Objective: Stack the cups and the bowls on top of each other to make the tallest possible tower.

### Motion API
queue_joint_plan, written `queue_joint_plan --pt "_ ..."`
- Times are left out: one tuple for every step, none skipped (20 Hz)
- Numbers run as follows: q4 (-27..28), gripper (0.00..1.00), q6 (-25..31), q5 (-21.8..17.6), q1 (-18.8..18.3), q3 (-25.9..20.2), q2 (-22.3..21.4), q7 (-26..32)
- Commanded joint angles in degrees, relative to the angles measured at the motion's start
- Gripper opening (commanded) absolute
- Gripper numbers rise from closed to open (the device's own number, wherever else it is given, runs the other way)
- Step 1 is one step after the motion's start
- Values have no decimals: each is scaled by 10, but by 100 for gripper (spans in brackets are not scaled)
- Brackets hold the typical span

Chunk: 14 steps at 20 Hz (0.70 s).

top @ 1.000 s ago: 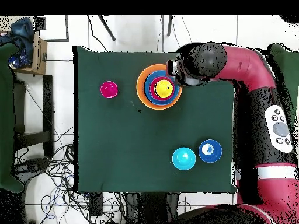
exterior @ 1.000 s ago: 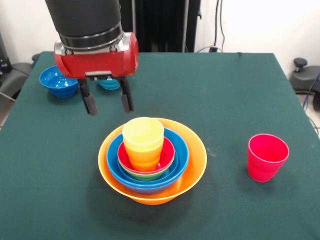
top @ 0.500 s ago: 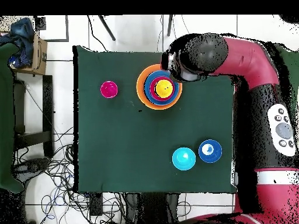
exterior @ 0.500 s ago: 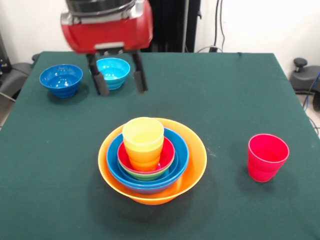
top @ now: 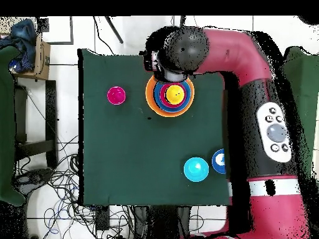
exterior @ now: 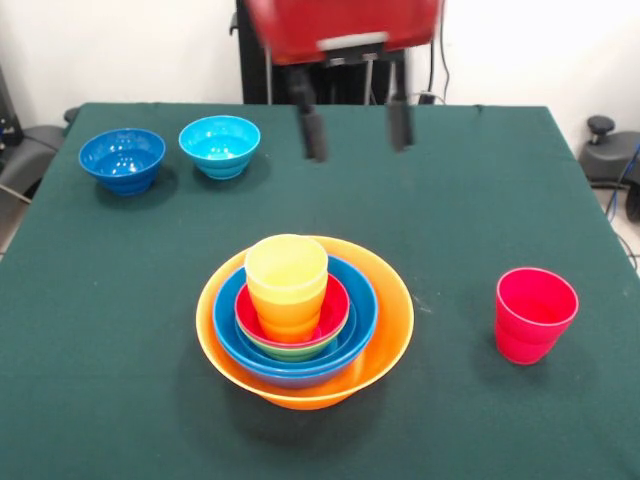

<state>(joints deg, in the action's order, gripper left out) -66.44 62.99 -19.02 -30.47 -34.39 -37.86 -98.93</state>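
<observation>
We found the end effector (exterior: 352,128) raised above the tabletop (exterior: 480,200), its two fingers spread apart and pinching nothing; it hung high over the tower, toward the near edge, well clear of every bowl and cup. The tower (exterior: 304,320) stood near the middle of the tabletop, somewhat toward the near edge; its base was the large orange bowl (exterior: 385,340), with a blue bowl (exterior: 360,310), a green bowl and a red bowl (exterior: 335,305) nested inside, and a yellow cup (exterior: 286,275) seated in an orange cup on top. The red cup (exterior: 535,315) stood alone and upright toward the right edge, well apart from the tower; the dark-blue bowl (exterior: 122,159) and the light-blue bowl (exterior: 220,146) sat just beside one another near the far left corner.

We judged three pieces unstacked, so the risks lay ahead; a cup gripped by its glossy tapered wall might slip or tilt in the fingers; lowered off-centre onto the yellow cup, it could jam askew or topple the cups out of the bowls; a small bowl set on the narrow cup rim would probably balance poorly and slide off; a low sweep over the pile could knock the yellow cup.
</observation>
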Motion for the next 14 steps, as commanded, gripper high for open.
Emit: queue_joint_plan --pt "2 100 48 -21 45 47 25 -55" --pt "2 100 44 -23 49 51 28 -56" --pt "2 100 40 -26 53 55 30 -57" --pt "0 100 36 -26 55 59 32 -56" --pt "-5 100 29 -29 59 64 32 -56" --pt "-8 100 25 -30 61 67 33 -55" --pt "-17 100 18 -32 63 72 31 -54" --pt "-21 100 14 -32 65 75 30 -53" --pt "-31 100 6 -35 67 79 28 -51" --pt "-34 100 2 -36 69 82 28 -49" --pt "-36 100 -1 -38 71 85 29 -49" --pt "-38 100 -4 -39 73 88 30 -48" --pt "-39 100 -7 -43 76 92 32 -47" --pt "-40 100 -9 -44 78 94 33 -47"
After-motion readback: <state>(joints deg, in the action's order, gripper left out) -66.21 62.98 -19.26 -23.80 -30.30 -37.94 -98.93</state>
